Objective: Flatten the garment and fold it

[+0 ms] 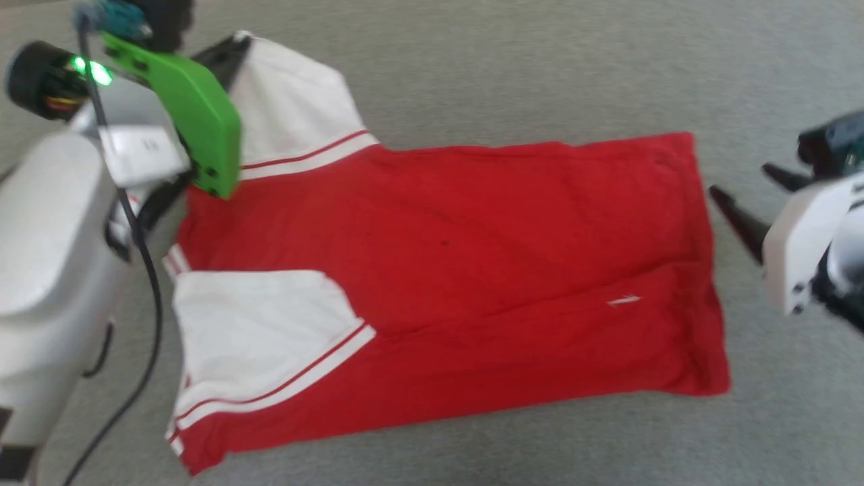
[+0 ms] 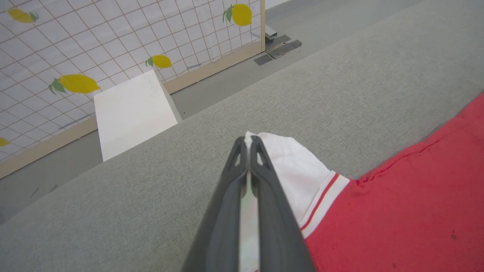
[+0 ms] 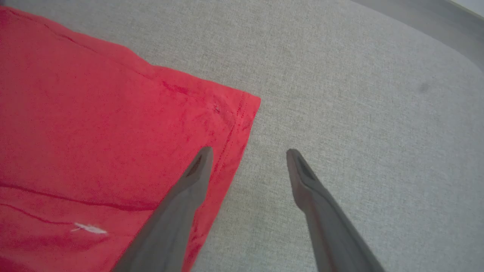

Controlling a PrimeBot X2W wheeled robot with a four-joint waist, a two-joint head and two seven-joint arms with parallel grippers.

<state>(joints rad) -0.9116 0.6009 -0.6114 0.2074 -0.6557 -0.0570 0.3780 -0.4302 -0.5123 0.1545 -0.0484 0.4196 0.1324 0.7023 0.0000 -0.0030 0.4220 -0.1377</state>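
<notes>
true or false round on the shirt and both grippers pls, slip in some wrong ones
1. The left gripper is shut on the garment's white sleeve. True.
2. The right gripper grips the garment too. False: its fingers are spread apart at the hem corner, holding nothing.
3. The garment lies on a grey surface. True.
4. Both sleeves are red. False: they are white with red stripe trim.
5. A lemon-patterned panel stands past the surface. True.
</notes>
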